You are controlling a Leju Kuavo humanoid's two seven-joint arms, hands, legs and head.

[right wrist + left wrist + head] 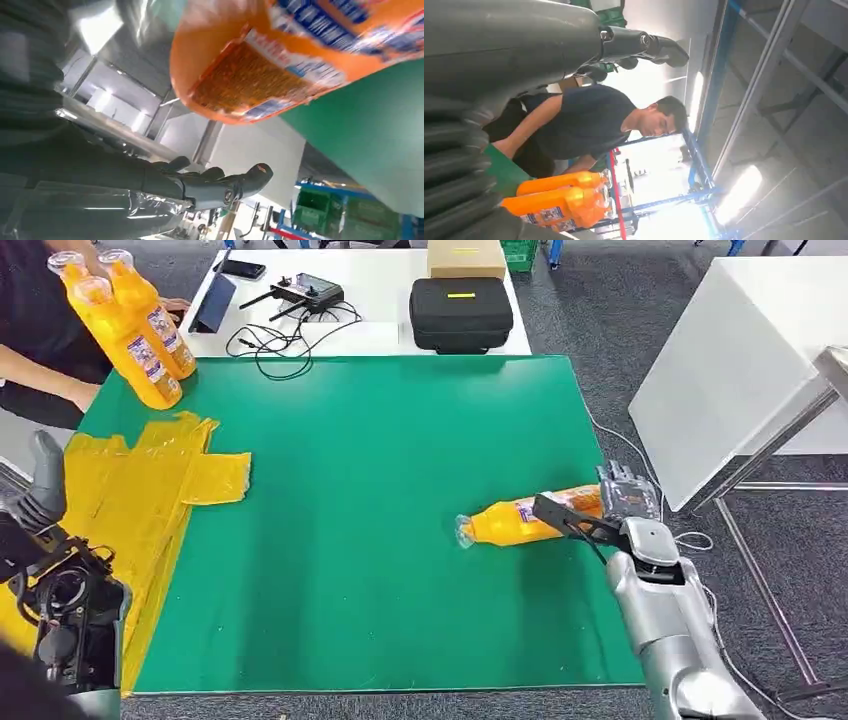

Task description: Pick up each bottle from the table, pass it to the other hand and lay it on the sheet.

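Nearest the head camera, the left robot hand [45,490] stands raised at the near left corner of the table [380,540], fingers apart and holding nothing. It sits over the edge of the yellow sheet [150,490], which suits a hand waiting to receive a handover and set it down there.

At the right edge, the right robot hand [600,512] reaches onto the green surface at the base end of a bottle [520,522] lying on its side, cap pointing toward the table centre. The dark wrist camera mount shows across the bottle's near side, with the fingers at the base end. The right wrist view shows the fingers [235,185] apart from the label, so the grip is judged not yet closed; contact cannot be confirmed.

Three further bottles [135,325] stand upright at the far left corner, just beyond the sheet, with a person's arm [60,380] beside them.

Judgement: the task is at an early stage, since no bottle lies on the sheet. A lying bottle may roll if nudged.
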